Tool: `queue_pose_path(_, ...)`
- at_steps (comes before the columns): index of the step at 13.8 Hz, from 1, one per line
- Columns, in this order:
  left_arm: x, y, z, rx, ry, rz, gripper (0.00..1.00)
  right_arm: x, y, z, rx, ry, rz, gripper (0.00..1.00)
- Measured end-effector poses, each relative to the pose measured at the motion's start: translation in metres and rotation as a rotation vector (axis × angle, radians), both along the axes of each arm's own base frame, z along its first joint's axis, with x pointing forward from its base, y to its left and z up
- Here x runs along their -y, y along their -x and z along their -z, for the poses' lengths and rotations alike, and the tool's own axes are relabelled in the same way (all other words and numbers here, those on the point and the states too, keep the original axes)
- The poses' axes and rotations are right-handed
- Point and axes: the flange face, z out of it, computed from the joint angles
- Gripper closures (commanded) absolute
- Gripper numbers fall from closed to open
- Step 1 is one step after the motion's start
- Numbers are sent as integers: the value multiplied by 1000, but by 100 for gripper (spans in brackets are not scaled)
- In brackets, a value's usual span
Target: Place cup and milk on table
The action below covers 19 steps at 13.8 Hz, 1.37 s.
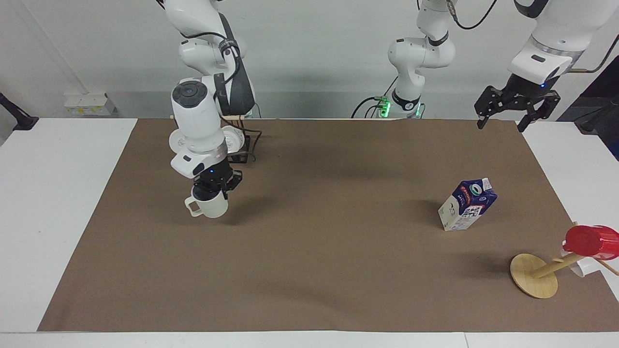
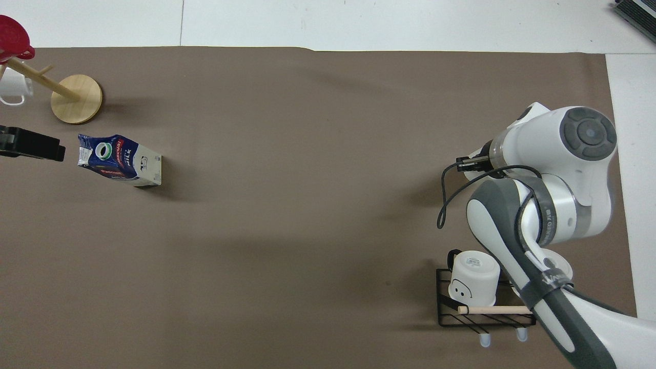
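The cream cup [image 1: 209,207] hangs upright from my right gripper [image 1: 213,189], which is shut on its rim, low over the brown sheet of the table [image 1: 338,270] toward the right arm's end. Its handle points toward that end. In the overhead view the right arm's wrist [image 2: 558,169] hides the cup. The blue-and-white milk [image 1: 467,205] carton stands upright on the sheet toward the left arm's end, its green-ringed cap [image 2: 105,149] facing up. My left gripper [image 1: 501,127] hangs open and empty high above the milk carton.
A black wire rack [image 2: 484,307] with an upturned white mug [image 2: 474,281] sits near the right arm's base. A wooden mug tree [image 1: 533,275] carrying a red cup [image 1: 591,240] and a white mug [image 2: 13,88] stands farther out than the milk.
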Motion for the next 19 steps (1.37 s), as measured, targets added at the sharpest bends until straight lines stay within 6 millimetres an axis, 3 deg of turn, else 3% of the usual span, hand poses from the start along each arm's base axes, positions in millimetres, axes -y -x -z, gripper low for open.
queue_pose_path(5, 0, 0, 0, 0, 0, 0, 0, -80, 19, 9, -10, -20, -123, 100)
queue_pose_path(8, 0, 0, 0, 0, 0, 0, 0, -113, 21, 17, -12, -51, -67, 100)
queue_pose_path(14, 0, 0, 0, 0, 0, 0, 0, -195, 39, 58, -4, -97, 16, 100)
queue_pose_path(16, 0, 0, 0, 0, 0, 0, 0, -210, 39, 67, -1, -105, 13, 100)
queue_pose_path(19, 0, 0, 0, 0, 0, 0, 0, -217, 35, 77, 34, -95, -13, 100)
